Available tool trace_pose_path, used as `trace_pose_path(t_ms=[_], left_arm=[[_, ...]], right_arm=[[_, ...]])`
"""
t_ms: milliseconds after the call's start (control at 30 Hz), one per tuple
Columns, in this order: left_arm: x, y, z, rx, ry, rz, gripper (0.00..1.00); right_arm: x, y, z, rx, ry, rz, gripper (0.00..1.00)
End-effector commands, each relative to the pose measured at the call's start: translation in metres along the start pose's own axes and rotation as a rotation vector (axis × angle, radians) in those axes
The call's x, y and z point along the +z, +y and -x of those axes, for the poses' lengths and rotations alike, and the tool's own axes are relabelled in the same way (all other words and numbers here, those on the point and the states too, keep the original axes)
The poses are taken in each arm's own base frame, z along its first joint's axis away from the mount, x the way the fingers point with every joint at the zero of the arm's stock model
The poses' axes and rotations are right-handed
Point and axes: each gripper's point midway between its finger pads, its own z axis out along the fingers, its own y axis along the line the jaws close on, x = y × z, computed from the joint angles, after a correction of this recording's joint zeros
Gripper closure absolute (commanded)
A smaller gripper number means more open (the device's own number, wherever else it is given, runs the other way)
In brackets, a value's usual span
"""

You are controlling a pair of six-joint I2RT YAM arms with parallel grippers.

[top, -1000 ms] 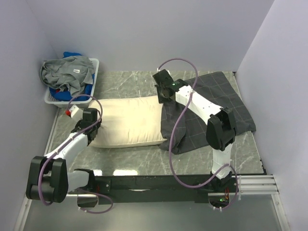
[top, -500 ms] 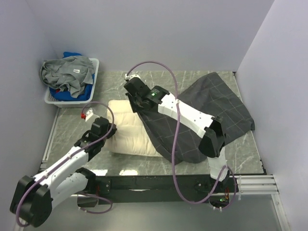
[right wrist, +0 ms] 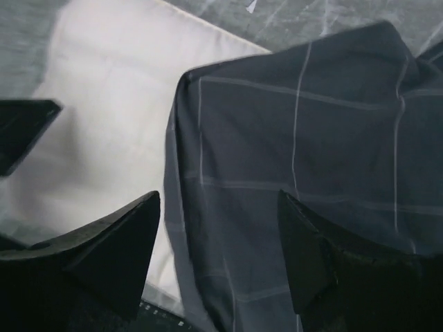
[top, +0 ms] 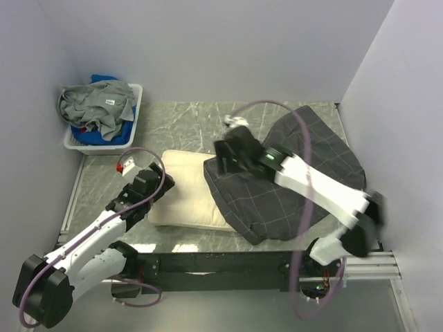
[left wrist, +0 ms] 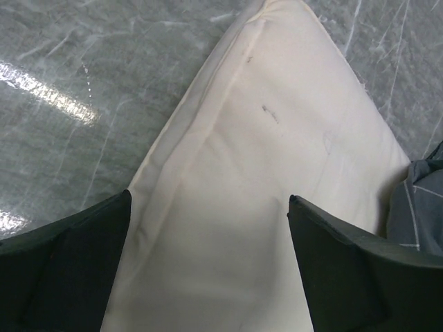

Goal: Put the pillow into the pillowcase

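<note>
The pillow (top: 181, 188) lies flat, its right end under the pillowcase (top: 291, 187); whether inside or merely covered cannot be told. Left gripper (left wrist: 209, 200) straddles the pillow's left end, fingers apart. Right gripper (right wrist: 218, 196) hovers spread over the hem on the pillow. It should pinch only the top layer while the left steadies the pillow.

The pillow (top: 181, 194) is lying mid-counter (top: 180, 121), toward the near edge. The pillowcase (top: 297, 169) is lying to its right, reaching toward the right edge and overlapping the pillow's right end. A basket (top: 137, 111) is sitting at the far left corner, clothes (top: 97, 104) lying in it. The left gripper (left wrist: 209, 200) is hanging over the pillow's left end, the right gripper (right wrist: 219, 195) over the pillowcase's left edge.
</note>
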Motion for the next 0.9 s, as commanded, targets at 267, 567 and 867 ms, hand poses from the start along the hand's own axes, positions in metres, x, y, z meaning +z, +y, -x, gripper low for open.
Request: trace_pose_path(t_ms=[267,567,867], left_arm=[[0.006,0.007,-0.025,0.045,0.071,-0.036,0.11],[0.002,0.012,-0.045,0.023,0.142,-0.066,0.99],[0.002,0.01,-0.048,0.023,0.153,-0.086,0.69]], right_arm=[[-0.029,-0.042,-0.179,0.279,0.027,0.036,0.25],[0.07,-0.053,-0.132,0.278,0.106,-0.017,0.82],[0.091,-0.048,-0.021,0.192,0.014,-0.059,0.61]])
